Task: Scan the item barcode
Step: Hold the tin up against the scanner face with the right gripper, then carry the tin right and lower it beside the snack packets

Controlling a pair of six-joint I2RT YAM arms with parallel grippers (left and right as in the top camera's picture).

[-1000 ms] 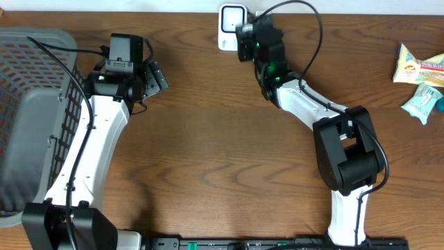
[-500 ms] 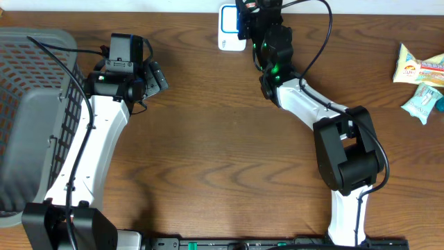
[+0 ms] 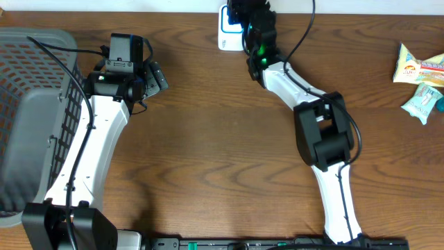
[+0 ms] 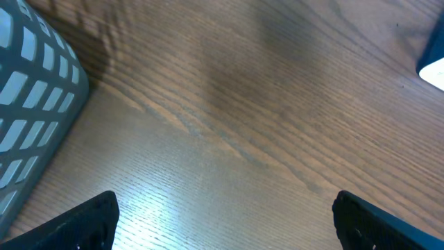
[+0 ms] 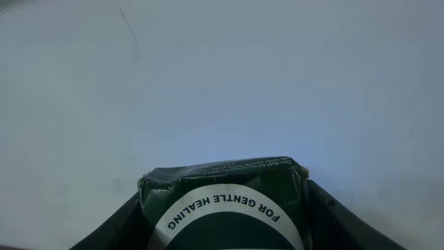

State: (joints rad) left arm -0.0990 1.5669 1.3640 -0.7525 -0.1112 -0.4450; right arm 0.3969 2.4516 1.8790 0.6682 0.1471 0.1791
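Green-black pack (image 5: 223,201) lettered "FOR GENTLE HEALING" sits clamped in your right gripper (image 3: 244,12). The wrist view shows dark fingers (image 5: 333,223) pressed on either side of it, its end facing a plain white surface. From overhead you see that arm stretched to the far edge of the table (image 3: 208,139), with the gripper over the white scanner (image 3: 225,38). Your left gripper (image 4: 225,226) hangs above the wood with its jaws wide apart and nothing between them, just beside the grey basket (image 3: 28,83). Two snack packets (image 3: 419,66) lie close together at the right edge.

dark green packet (image 5: 222,201), "FOR GENTLE HEALING"
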